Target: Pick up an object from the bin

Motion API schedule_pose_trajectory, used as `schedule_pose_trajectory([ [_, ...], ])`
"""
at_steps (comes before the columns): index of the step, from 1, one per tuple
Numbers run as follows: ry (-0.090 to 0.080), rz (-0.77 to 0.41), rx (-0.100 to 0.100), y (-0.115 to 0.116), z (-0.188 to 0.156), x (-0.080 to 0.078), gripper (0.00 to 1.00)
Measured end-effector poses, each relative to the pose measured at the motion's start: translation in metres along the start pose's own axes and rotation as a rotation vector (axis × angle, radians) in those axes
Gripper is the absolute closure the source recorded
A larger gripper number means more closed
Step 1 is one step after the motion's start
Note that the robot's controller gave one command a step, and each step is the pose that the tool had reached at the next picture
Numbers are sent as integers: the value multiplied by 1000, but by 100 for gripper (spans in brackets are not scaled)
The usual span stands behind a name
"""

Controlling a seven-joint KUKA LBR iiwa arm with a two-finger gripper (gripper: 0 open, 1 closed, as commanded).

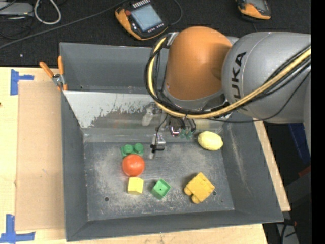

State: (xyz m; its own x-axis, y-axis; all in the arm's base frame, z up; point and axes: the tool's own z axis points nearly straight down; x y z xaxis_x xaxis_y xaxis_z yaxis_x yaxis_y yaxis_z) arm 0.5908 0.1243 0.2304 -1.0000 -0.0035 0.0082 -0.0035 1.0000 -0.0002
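My gripper (158, 145) hangs low over the middle of the bin, under the arm's orange cover. Just left of it lies a small dark green piece with two round lobes (132, 149). A red-orange ball (133, 164) sits right below that piece, a little to the front left of the gripper. Nothing shows between the gripper's tips. A pale yellow, lemon-shaped thing (209, 141) lies to its right near the bin's right wall.
Along the front of the bin floor lie a yellow cube (135, 185), a green cube with a dark hole (161, 188) and a yellow blocky toy (199, 187). The arm and its cables cover the back right of the bin.
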Motion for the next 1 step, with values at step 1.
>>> schedule_pose_trajectory([
  [1,-8,3,-1,-1,-5,-1,0],
])
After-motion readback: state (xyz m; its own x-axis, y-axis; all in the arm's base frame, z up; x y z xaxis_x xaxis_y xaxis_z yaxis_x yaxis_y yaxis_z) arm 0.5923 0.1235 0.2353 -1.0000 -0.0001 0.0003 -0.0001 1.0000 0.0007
